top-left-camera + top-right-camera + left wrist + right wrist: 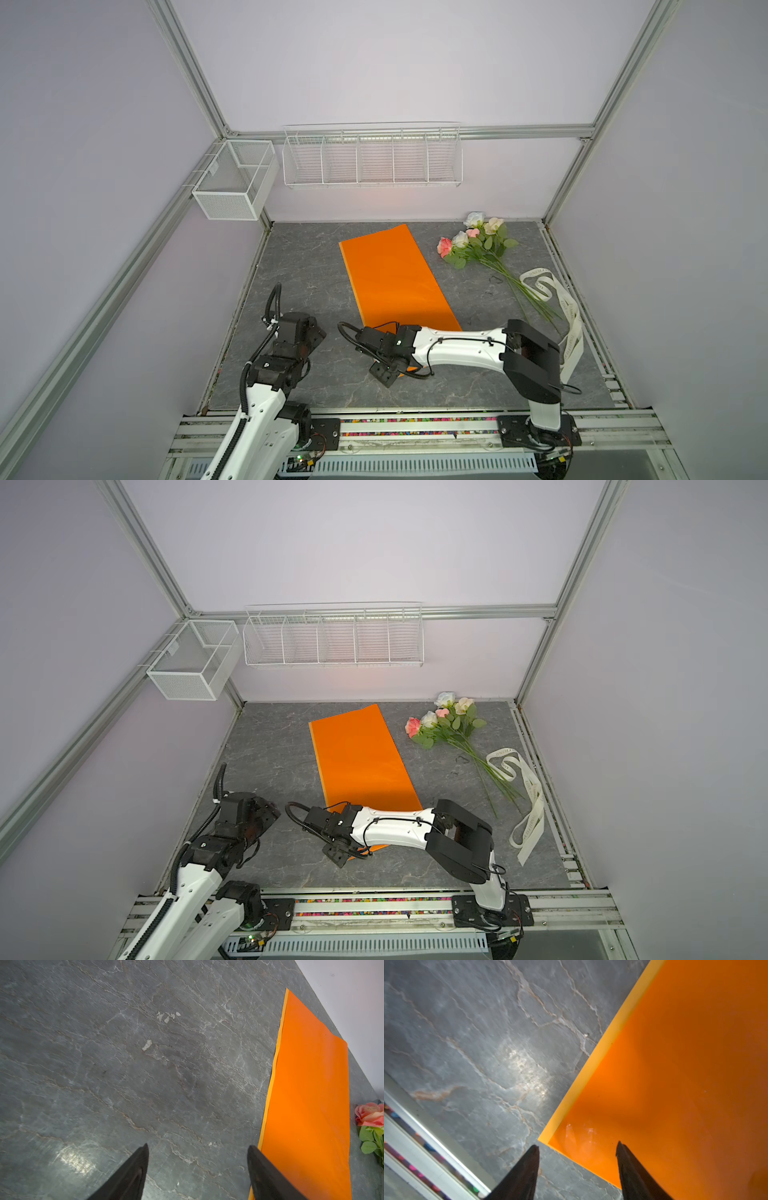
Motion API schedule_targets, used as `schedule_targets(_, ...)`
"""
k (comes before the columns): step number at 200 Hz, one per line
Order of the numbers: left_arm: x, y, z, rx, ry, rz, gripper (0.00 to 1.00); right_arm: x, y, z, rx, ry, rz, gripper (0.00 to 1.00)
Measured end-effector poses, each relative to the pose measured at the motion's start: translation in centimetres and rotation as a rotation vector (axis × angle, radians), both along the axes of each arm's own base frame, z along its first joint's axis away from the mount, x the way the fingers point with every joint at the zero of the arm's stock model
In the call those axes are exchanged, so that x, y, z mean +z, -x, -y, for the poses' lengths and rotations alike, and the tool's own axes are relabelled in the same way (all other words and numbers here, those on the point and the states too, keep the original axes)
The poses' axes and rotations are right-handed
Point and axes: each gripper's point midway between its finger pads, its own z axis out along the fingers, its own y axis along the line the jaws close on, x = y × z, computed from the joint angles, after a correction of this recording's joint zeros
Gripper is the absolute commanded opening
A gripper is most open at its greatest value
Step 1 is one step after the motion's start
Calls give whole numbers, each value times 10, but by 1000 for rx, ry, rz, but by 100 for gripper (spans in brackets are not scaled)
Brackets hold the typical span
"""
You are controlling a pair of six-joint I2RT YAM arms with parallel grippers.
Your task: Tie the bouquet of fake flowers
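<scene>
The bouquet of fake flowers lies at the back right of the table, with pink, white and cream heads toward the wall and thin green stems trailing toward the front right. Neither gripper is near it. One pink rose shows at the edge of the left wrist view. My left gripper hangs open over bare table, left of the orange paper sheet. My right gripper stands open over the sheet's near corner and holds nothing. One fingertip is over the paper and one over the table.
A cream printed ribbon lies looped across the stem ends near the table's right edge. One white wire basket hangs on the back wall and one on the left wall. A metal rail runs along the table's front edge.
</scene>
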Motion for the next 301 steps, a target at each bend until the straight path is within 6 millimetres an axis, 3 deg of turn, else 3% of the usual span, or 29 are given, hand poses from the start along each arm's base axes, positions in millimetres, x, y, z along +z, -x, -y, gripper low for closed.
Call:
schedule_targets(23, 1, 0, -1, 1, -2, 3, 76, -2, 3, 0, 2, 23, -7, 71)
schedule_targets(68, 3, 2, -5, 13, -25, 9, 77, -26, 3, 3, 2, 102, -30, 71)
schedule_targets(90, 3, 3, -6, 12, -29, 10, 77, -28, 2, -1, -2, 105, -33, 63)
schedule_targets(113, 3, 3, -6, 9, -32, 6, 77, -28, 2, -3, -8, 101, -38, 45)
schedule_targets(141, 3, 4, -6, 7, -35, 5, 77, -30, -2, 0, -43, 83, -53, 31)
schedule_targets(195, 1, 1, -2, -17, -27, 0, 81, -28, -8, 4, -73, 27, -95, 23)
schedule_targets(216, 2, -7, 17, -101, 29, 11, 81, -27, -9, 5, -84, -13, -118, 18)
schedule_targets(255, -7, -24, 77, -286, 306, 11, 77, -15, -16, 20, -152, -127, -162, 13)
schedule_targets(279, -27, -18, 105, -333, 457, -61, 78, 3, -26, 19, -178, -214, -151, 13)
schedule_targets(301, -32, -12, 128, -367, 538, -106, 76, 14, -27, 12, -176, -280, -145, 13)
